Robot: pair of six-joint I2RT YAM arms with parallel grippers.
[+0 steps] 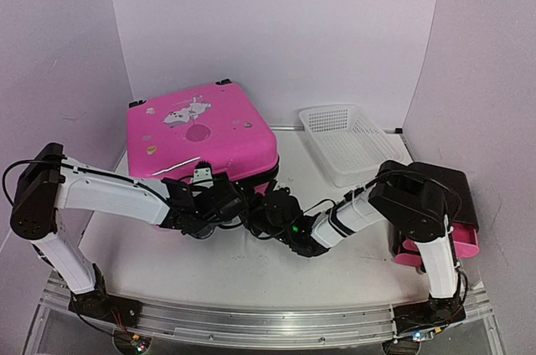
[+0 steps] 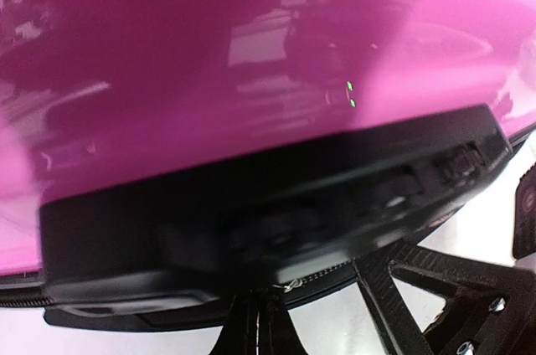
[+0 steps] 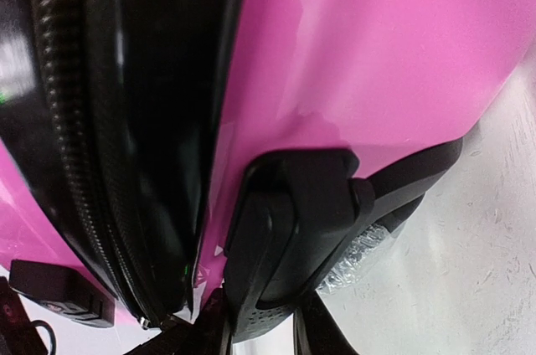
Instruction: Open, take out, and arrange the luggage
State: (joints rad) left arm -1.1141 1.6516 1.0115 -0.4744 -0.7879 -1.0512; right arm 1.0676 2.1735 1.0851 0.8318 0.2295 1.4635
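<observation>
Pink luggage (image 1: 201, 133) lying flat, wheels (image 1: 223, 82) at far end, long axis near-to-far

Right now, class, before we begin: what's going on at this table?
Both arms reach to the near edge of the pink luggage, which lies flat and closed on the table. The left fingers are shut at its black band. The right fingers sit either side of a black fitting on the shell, grip unclear. Nothing is out yet. A white basket sits beside the case.
</observation>
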